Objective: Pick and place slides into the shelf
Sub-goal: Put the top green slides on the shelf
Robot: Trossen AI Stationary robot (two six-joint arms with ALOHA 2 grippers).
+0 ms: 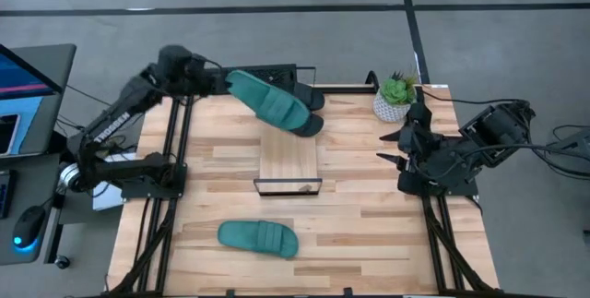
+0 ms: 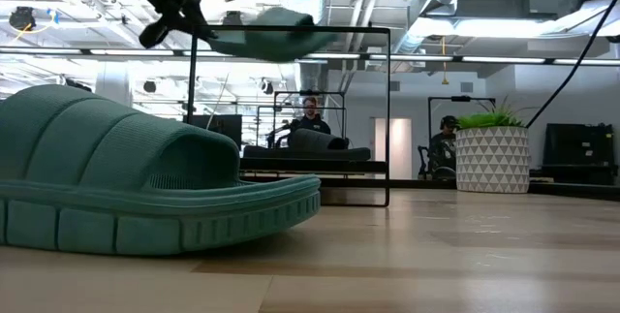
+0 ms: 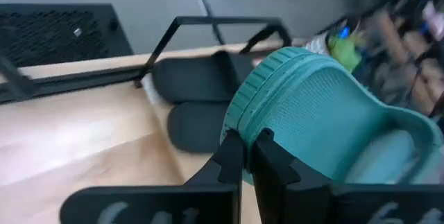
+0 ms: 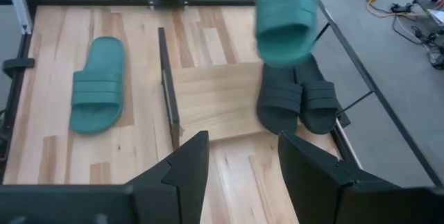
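My left gripper [image 3: 243,156] is shut on a teal slide [image 1: 267,102], held in the air over the far end of the shelf [image 1: 289,161]; the low view shows the slide [image 2: 276,37] high above the table. The two black slides [image 4: 298,99] lie side by side, soles down, at the plank's far end inside the black wire frame [image 3: 222,23]. The second teal slide [image 1: 258,238] lies sole down near the table's near edge. My right gripper [image 4: 239,161] is open at the table's right side, touching nothing. My left gripper pinches the teal slide's sole rim at its heel end [image 3: 239,123] between the two fingers. The fingers come from the table's far left, slanting. The slide is lifted clear and sticks out past the fingers toward the shelf, strap side up and slightly tilted.
A potted plant in a white patterned pot [image 1: 395,100] stands at the table's far right corner. Black frame rails [image 1: 175,178] run along the table's left and right sides. Bare wood lies between the shelf and the near teal slide. People sit in the room beyond [image 2: 310,114].
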